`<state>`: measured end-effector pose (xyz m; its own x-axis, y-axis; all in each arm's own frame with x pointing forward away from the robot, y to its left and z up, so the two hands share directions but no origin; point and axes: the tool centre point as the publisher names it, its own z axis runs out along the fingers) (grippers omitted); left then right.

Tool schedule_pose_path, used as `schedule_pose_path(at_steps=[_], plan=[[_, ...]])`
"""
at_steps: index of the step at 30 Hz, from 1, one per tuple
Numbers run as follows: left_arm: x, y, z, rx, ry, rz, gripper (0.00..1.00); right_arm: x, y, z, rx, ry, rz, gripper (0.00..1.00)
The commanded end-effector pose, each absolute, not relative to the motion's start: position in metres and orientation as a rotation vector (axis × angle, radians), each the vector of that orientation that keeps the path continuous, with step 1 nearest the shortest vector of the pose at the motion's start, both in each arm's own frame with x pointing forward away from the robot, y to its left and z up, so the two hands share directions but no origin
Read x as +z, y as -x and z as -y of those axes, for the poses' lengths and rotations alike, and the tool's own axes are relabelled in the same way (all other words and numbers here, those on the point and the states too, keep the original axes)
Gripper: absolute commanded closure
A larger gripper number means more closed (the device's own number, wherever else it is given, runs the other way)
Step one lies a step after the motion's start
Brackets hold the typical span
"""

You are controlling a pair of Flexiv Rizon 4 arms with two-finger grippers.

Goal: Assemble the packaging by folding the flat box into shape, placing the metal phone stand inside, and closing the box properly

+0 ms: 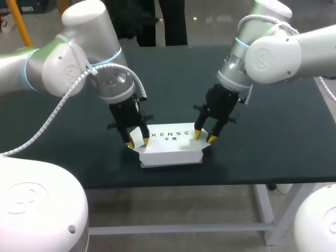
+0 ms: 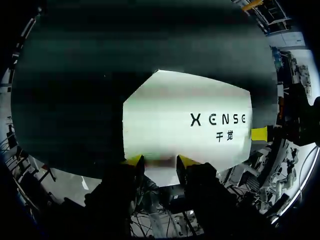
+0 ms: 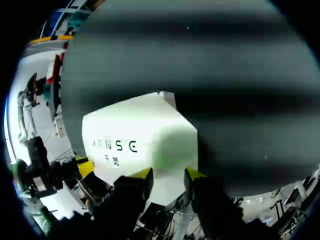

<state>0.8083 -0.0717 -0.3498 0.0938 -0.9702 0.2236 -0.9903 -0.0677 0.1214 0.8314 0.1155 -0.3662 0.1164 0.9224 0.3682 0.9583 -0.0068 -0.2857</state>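
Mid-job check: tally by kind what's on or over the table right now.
White box: 1
Grippers: 2, left gripper and right gripper, one at each end of the box
Total: 3

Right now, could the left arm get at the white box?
Likely yes: the left gripper sits at one end of the white box, nothing between them; the right gripper is at the other end.

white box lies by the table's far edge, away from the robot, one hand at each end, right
Not quite: the head view shows the white box by the near edge of the table, closest to the robot. The rest holds: the left hand is at one end, the right hand at the other.
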Motion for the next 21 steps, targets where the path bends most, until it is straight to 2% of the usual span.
schedule_pose_path(at_steps=[1,7,21], plan=[[-0.354,-0.804,0.072,0.14,-2.14,1.965,0.53,-0.367,-0.827,-0.116,-0.122,1.955,1.825,0.55],[-0.358,-0.802,0.073,0.175,-2.165,1.972,0.5,-0.369,-0.827,-0.116,-0.164,1.967,1.829,0.54],[-0.365,-0.808,0.074,0.226,-2.189,1.943,0.53,-0.375,-0.825,-0.116,-0.236,1.964,1.833,0.54]])
